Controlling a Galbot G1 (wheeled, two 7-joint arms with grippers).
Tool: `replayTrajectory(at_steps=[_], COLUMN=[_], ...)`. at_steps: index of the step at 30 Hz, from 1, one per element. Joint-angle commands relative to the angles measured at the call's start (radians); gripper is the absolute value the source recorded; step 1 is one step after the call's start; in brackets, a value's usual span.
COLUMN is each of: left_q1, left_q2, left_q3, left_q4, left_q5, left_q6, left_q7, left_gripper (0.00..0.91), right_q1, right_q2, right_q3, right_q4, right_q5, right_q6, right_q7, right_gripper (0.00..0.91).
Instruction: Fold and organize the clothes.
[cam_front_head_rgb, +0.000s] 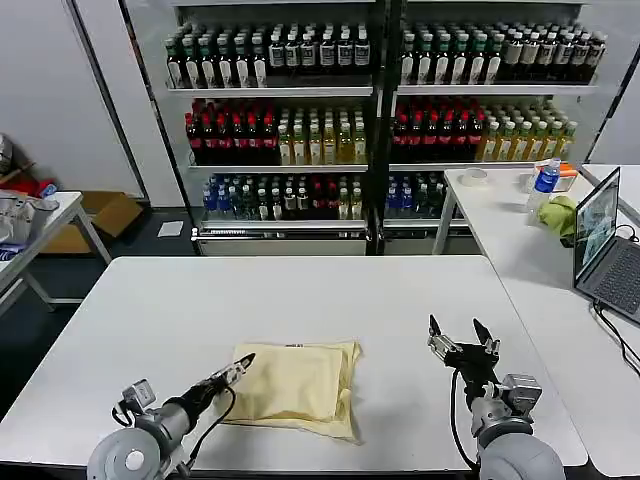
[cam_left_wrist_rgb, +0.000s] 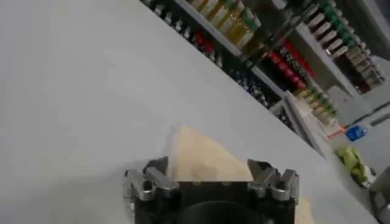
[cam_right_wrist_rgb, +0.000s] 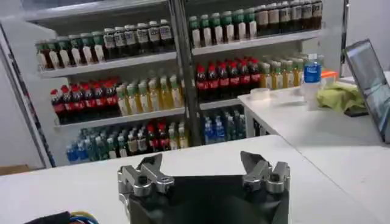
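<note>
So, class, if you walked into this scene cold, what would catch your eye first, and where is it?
First, the folded pale yellow T-shirt, lying on the near part of the white table. The left gripper is at its left edge, while the right gripper is raised off to the right with fingers open, holding nothing. Behind the table, shelves of bottles fill the back wall in rows of red, yellow and blue.

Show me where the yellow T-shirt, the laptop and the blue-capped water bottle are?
T-shirt (cam_front_head_rgb: 296, 385), head view, middle of the folded cloth.
laptop (cam_front_head_rgb: 596, 222), head view, on its screen.
water bottle (cam_front_head_rgb: 544, 181), head view, on its blue label.
</note>
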Motion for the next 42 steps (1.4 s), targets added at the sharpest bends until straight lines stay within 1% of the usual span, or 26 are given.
replayTrajectory(at_steps=[1, 2, 3, 18, 28, 32, 34, 37, 38, 40, 41, 42], left_q1=[-0.009, -0.009, -0.009, 0.016, 0.023, 0.023, 0.024, 0.027, 0.028, 0.030, 0.035, 0.041], left_q2=[-0.020, -0.022, -0.026, -0.088, -0.145, -0.145, -0.126, -0.054, -0.019, 0.062, 0.132, 0.181], left_q3=[0.027, 0.028, 0.029, 0.006, -0.050, -0.097, -0.172, -0.302, -0.336, -0.454, -0.488, -0.530], left_q4=[0.009, 0.010, 0.012, 0.004, -0.020, -0.038, -0.043, -0.034, -0.028, -0.013, -0.002, 0.006], left_q5=[0.003, 0.005, 0.006, -0.033, -0.132, -0.173, -0.223, -0.291, -0.315, -0.354, -0.358, -0.363], left_q6=[0.002, -0.001, -0.007, -0.026, -0.042, -0.042, -0.038, -0.026, -0.020, 0.001, 0.005, 0.006], left_q7=[-0.001, -0.001, -0.001, 0.001, -0.001, -0.010, -0.024, -0.042, -0.047, -0.053, -0.054, -0.051], left_gripper=[0.222, 0.030, 0.010, 0.010, 0.010, 0.010, 0.010, 0.010, 0.010, 0.010, 0.020, 0.010], right_q1=[-0.003, -0.003, -0.003, -0.001, -0.005, 0.002, 0.007, 0.018, 0.023, 0.038, 0.045, 0.052], right_q2=[0.003, 0.004, 0.005, 0.013, 0.013, 0.015, 0.016, 0.015, 0.014, 0.014, 0.014, 0.015], right_q3=[0.004, 0.004, 0.004, 0.005, 0.015, 0.016, 0.015, 0.014, 0.012, 0.009, 0.006, 0.002], right_q4=[-0.003, -0.004, -0.004, -0.003, 0.001, -0.001, -0.002, -0.006, -0.010, -0.014, -0.018, -0.020], right_q5=[0.000, -0.001, -0.001, -0.003, -0.002, 0.000, 0.002, 0.007, 0.009, 0.013, 0.016, 0.018], right_q6=[0.000, 0.000, 0.000, -0.001, -0.001, 0.000, 0.000, 0.001, 0.001, 0.002, 0.002, 0.002], right_q7=[0.001, 0.001, 0.001, 0.003, 0.003, 0.004, 0.004, 0.003, 0.003, 0.003, 0.002, 0.002], right_gripper=[0.907, 0.907, 0.907, 0.907, 0.907, 0.907, 0.907, 0.907, 0.907, 0.907, 0.907, 0.907])
